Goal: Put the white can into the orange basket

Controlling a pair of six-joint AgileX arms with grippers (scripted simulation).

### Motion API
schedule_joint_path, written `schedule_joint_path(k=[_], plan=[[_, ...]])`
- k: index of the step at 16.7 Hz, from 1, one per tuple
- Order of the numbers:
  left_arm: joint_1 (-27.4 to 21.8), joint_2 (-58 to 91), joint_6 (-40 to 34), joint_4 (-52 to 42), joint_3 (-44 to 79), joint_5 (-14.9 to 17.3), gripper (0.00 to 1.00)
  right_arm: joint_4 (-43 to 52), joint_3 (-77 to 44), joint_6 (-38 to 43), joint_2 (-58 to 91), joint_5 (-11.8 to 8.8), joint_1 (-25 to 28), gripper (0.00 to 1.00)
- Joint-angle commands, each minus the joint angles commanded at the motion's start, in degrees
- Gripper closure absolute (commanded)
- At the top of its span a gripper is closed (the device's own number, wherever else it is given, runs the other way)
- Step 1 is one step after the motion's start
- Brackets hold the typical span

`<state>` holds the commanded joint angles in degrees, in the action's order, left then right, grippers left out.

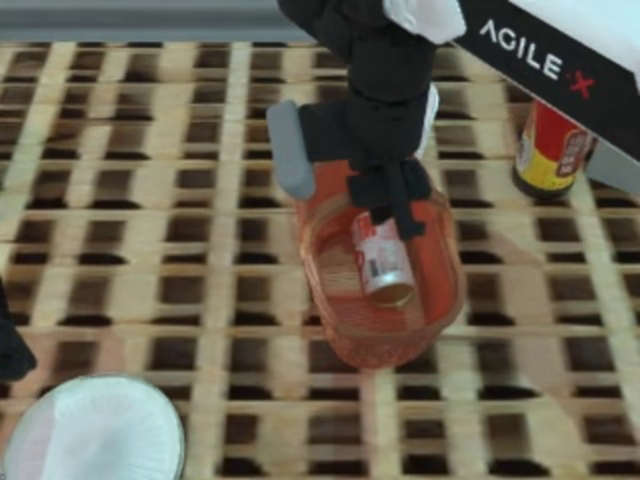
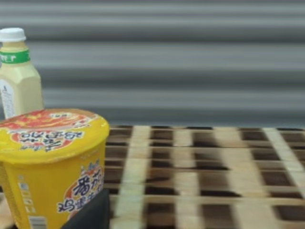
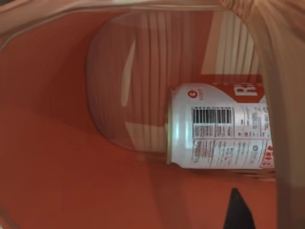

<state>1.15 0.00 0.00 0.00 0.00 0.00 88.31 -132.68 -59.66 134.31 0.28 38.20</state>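
While the right arm reached down from the far side of the table in the top view, its right gripper point(image 1: 392, 215) hung over the far end of the orange basket point(image 1: 440, 300), which stood near the middle of the table, a little to the right. The white can point(image 1: 381, 262) lay on its side inside the basket, with its metal end turned toward the near rim and its upper end just under the dark fingers point(image 1: 408, 205). I could not tell whether the fingers were touching the can or were a little apart from it, so their state stayed unclear to me. In the right wrist view the can point(image 3: 219, 128) showed its barcode and red letters, and it rested against the orange inner wall point(image 3: 71, 157) of the basket; one dark fingertip point(image 3: 237, 210) appeared at the edge of this picture. A dark bottle point(image 1: 550, 150) with a red and yellow label stood at the far right, partly under the arm. A white plate point(image 1: 95, 430) lay at the near left corner. The left arm point(image 1: 12, 345) was parked at the left edge; its wrist view showed a yellow noodle cup point(image 2: 52, 162) and a pale bottle point(image 2: 16, 76) behind it, and I could not tell its fingers' state.
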Motion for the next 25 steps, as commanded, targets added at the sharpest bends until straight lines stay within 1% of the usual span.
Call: schedule_joint_path(k=[20,22,25], plan=[[0.0,0.0,0.0,0.0,0.0,0.0,0.0,0.2,-0.3,0.0,0.1,0.0,-0.1,1.0],[0.0,0.0,0.0,0.0,0.0,0.0,0.0,2.3,-2.5,-0.4,0.6,0.0,-0.3,1.0],[0.0,0.0,0.0,0.0,0.0,0.0,0.0,7.9,-9.6,-1.2,1.6,0.0,-0.9,1.0]])
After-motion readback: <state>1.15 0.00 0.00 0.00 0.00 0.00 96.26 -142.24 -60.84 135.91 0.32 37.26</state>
